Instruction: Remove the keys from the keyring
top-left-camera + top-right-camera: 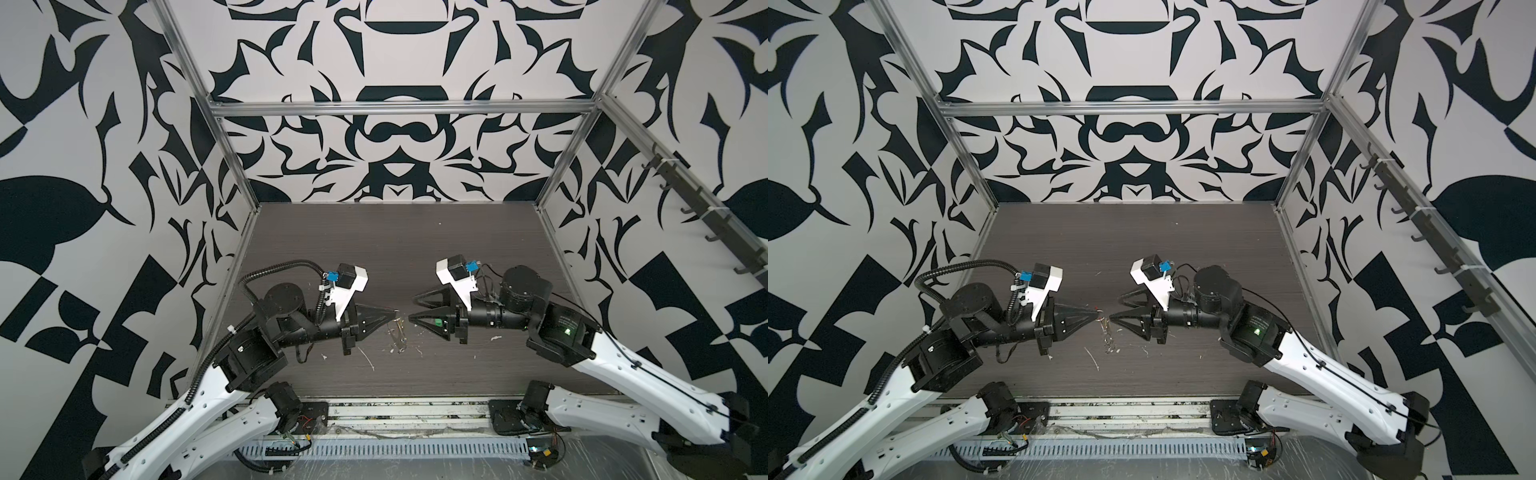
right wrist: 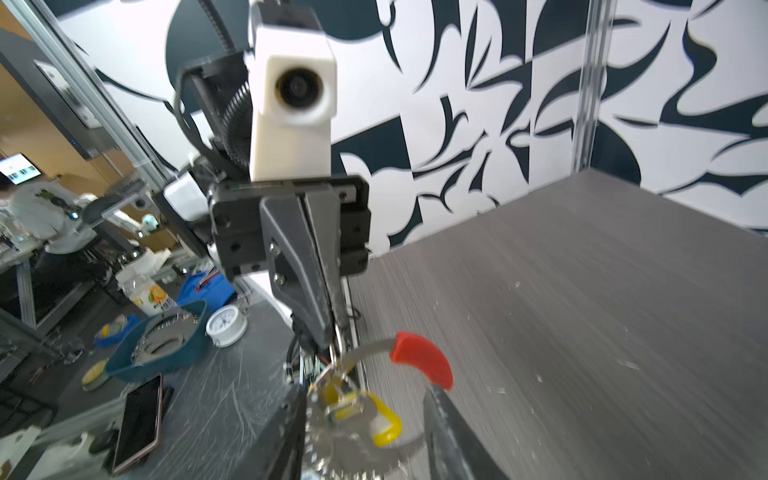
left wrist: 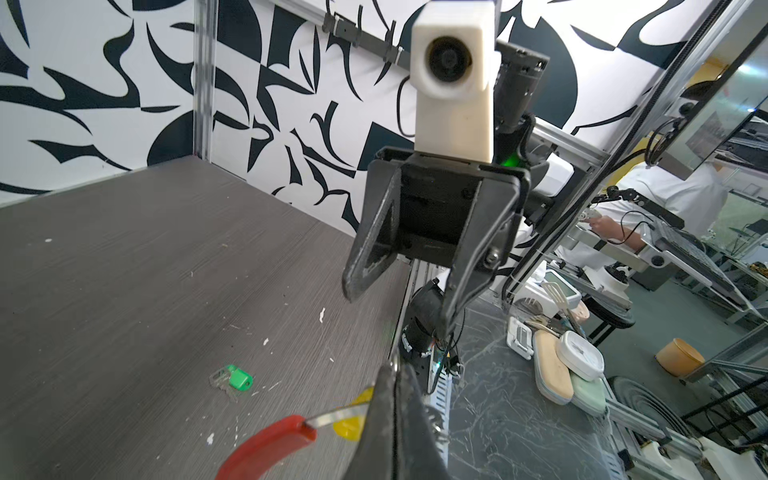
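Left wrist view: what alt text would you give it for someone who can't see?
The shut left gripper pinches a keyring with a red sleeve, a yellow-tagged key beside it. A green-tagged key lies loose on the table; the open right gripper faces the camera.

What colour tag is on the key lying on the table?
The tag is green; clearest in the left wrist view.
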